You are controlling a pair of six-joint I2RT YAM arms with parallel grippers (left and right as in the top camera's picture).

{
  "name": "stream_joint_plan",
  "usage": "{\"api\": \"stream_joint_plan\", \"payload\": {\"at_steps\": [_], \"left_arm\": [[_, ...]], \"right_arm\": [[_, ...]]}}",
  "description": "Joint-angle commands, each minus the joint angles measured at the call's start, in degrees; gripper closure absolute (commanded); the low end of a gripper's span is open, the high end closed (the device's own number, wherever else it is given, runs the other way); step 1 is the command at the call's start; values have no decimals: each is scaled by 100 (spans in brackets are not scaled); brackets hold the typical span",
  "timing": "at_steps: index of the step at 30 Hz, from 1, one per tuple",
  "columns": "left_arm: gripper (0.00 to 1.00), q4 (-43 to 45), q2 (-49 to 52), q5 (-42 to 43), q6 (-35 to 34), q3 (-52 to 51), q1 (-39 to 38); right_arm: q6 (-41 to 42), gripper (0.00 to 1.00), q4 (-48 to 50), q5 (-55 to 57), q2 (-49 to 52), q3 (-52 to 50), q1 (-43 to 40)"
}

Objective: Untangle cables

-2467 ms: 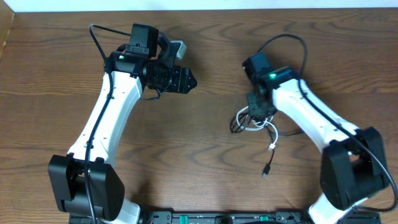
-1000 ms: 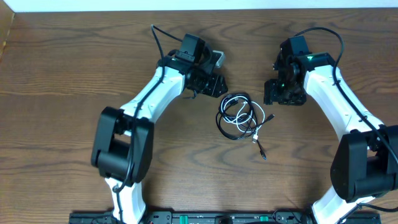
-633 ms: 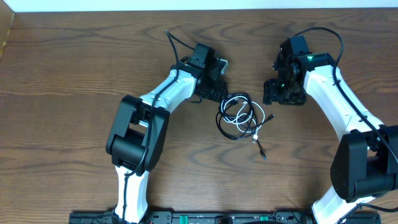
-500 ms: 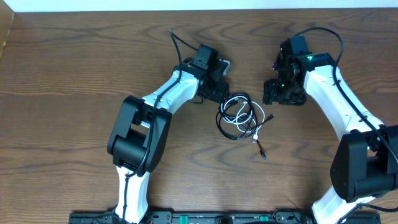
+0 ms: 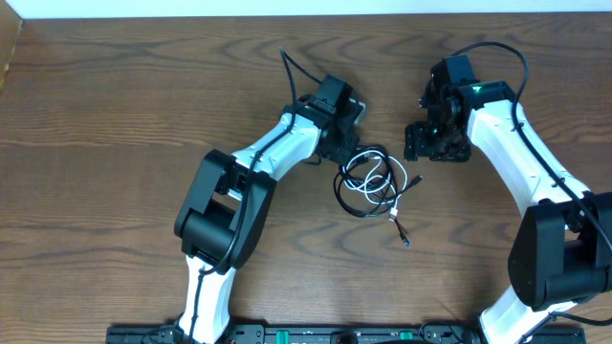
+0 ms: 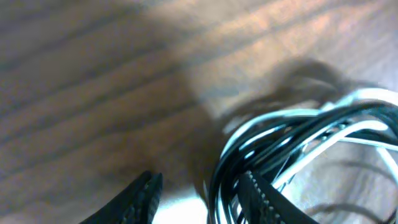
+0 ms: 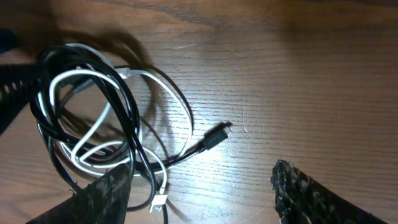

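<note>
Nearest on the tabletop (image 5: 115,191), a loose plug end (image 5: 403,236) trailed out of the bundle (image 5: 367,180), in which the black cable (image 7: 127,106) and the white cable (image 7: 71,74) lay looped through one another, roughly midway between the two arms. A second black plug (image 7: 216,135) stuck out on the bundle's right side, pointing toward the right arm.

At the bundle's far left edge, the left end effector (image 6: 199,183) was low over the wood with its fingers parted. It gripped nothing. Strands of both colours crowded against its right finger (image 6: 258,196), and at least one dark strand seemed to run into the gap. Farther right, the right end effector (image 7: 202,174) was spread wide and empty, apart from the bundle and just beyond the black plug.

The step in hand looked like the left arm's first grasp on the coil. To do it well, the fingers probably needed to close on one colour only, not on the whole bunch. Pinching both cords would likely drag the knot along as a lump. A hold on an outer loop was probably best, low enough to catch the thin cord against the tabletop. The right arm could then take the free black plug, so the two pulls would go in opposite directions and feed the ends back through the loops.
</note>
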Motion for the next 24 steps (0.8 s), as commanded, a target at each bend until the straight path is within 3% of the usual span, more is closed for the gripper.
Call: {"api": "stream_joint_plan", "payload": {"at_steps": [1, 4, 10, 13, 21, 24], "left_arm": [[61, -348, 184, -219, 74, 48, -282], [66, -516, 184, -1110, -35, 48, -568], [74, -448, 184, -1606, -435, 48, -813], [92, -411, 184, -1606, -623, 48, -822], [93, -684, -468, -1589, -706, 262, -691], [93, -737, -1279, -1541, -1106, 278, -549]], "right_arm": [[-83, 30, -2, -37, -142, 111, -22], [-83, 29, 15, -35, -142, 109, -22], [-83, 29, 9, -35, -142, 111, -22], [-83, 29, 9, -37, -142, 111, -22], [-105, 29, 81, -90, -142, 111, -22], [-501, 30, 223, -938, -142, 111, -22]]}}
